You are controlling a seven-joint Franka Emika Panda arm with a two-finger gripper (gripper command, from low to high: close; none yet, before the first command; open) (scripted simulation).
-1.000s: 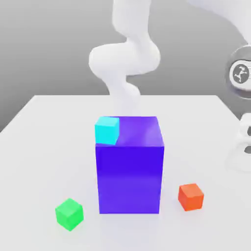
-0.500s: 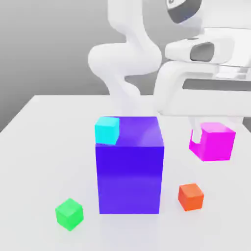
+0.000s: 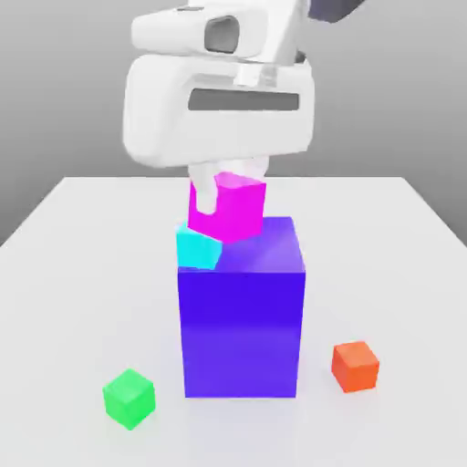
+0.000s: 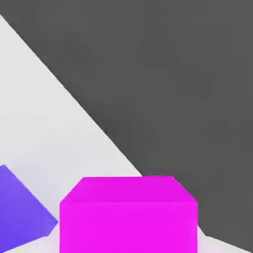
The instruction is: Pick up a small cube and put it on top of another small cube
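The jaws are clamped on the small cube [image 3: 229, 209], the bright magenta one, with one white finger [image 3: 208, 190] showing against its near face below the bulky hand. The gripper [image 3: 225, 187] hangs over the big blue-violet cube [image 3: 242, 315], and the magenta cube sits in the air just above and slightly toward the exterior view's right of another small cube [image 3: 197, 247], the cyan one perched at the top corner of that block. From the hand view the magenta cube [image 4: 128, 215] looks squarely held, with a slice of the violet block [image 4: 20, 210] beside it.

To my eye the carry is still under way and the placing is yet to come. The cyan cube sits at the block's edge and looks slightly tipped, so a knock could topple it. I'd want the arm to carry on toward the exterior view's left, centre over the cyan top, square the faces, come down slowly and let go only once it rests. The green cube [image 3: 129, 398] and orange-red cube [image 3: 355, 366] lie on the table [image 3: 82, 264], well apart.
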